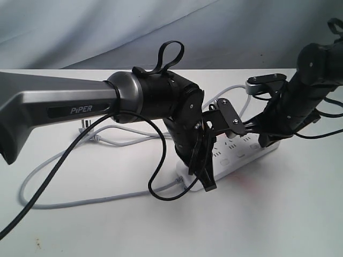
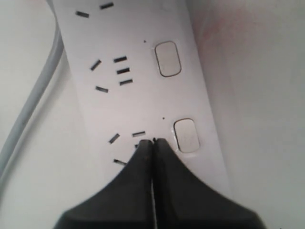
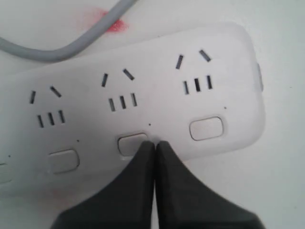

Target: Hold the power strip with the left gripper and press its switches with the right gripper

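Black and pressed together with nothing between them, the fingers of your left gripper [image 2: 153, 142] rest their tip on the top face of the power strip [image 2: 138, 86], just beside 1 of its switches [image 2: 186, 135]. That pins the bar down; it is not a pinch. The strip lies flat on the desk [image 1: 289, 214], between your 2 arms. Further along it, your right gripper [image 3: 155, 143] is also closed to a single point, and its tip sits at the edge of the 2nd switch [image 3: 129, 143] from the rounded end, not over its middle. A push from there may slide onto bare plastic without a click. With only downward pressure holding it, the smooth bar could pivot or skid. The grey cable [image 1: 80, 198] loops close to the left arm's loose black lead [image 1: 155, 187] and might snag. The desk is white and slick, with a red smear [image 3: 112, 21] beside the cable. Behind it hangs a blue-grey cloth [image 1: 80, 32].
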Tool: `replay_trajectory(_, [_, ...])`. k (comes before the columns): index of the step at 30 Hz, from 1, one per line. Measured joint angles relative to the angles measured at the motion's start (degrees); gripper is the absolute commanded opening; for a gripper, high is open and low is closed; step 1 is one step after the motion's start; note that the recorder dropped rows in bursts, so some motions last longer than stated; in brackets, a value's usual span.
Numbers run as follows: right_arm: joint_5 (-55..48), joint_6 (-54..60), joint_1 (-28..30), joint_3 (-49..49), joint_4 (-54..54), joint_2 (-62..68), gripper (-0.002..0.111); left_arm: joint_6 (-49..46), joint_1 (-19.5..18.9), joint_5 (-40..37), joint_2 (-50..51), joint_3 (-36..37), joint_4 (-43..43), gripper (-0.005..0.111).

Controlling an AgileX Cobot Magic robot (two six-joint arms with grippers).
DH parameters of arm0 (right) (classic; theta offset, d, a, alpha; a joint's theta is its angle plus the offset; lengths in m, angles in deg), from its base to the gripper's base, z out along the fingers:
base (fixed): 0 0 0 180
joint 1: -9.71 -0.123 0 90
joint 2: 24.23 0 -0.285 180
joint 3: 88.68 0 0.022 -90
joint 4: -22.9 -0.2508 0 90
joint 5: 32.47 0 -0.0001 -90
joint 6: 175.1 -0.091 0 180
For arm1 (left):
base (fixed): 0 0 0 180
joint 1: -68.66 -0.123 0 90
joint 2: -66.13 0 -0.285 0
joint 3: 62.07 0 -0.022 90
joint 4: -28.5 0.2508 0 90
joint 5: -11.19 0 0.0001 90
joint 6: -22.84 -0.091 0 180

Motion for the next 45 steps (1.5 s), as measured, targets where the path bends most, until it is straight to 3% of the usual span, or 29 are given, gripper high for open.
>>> replay_trajectory(10, [0.18, 0.00, 0.00, -0.14, 0.86, -3.66, 0.000, 0.27, 0.09, 0.17, -0.76, -0.01, 1.15, 0.000])
replay_trajectory(24, [0.18, 0.21, 0.00, -0.14, 0.61, -3.66, 0.000, 0.38, 0.09, -5.38, -2.94, 0.86, 2.41, 0.000])
replay_trajectory(40, [-3.68, 8.86, 0.00, -0.14, -11.83, -0.82, 0.000, 0.38, 0.09, -5.14, -2.94, 0.86, 3.26, 0.000])
replay_trajectory(45, [-3.95, 11.13, 0.00, -0.14, -15.41, 0.08, 0.000, 4.48, 0.09, -8.43, -6.09, 1.16, 7.61, 0.000])
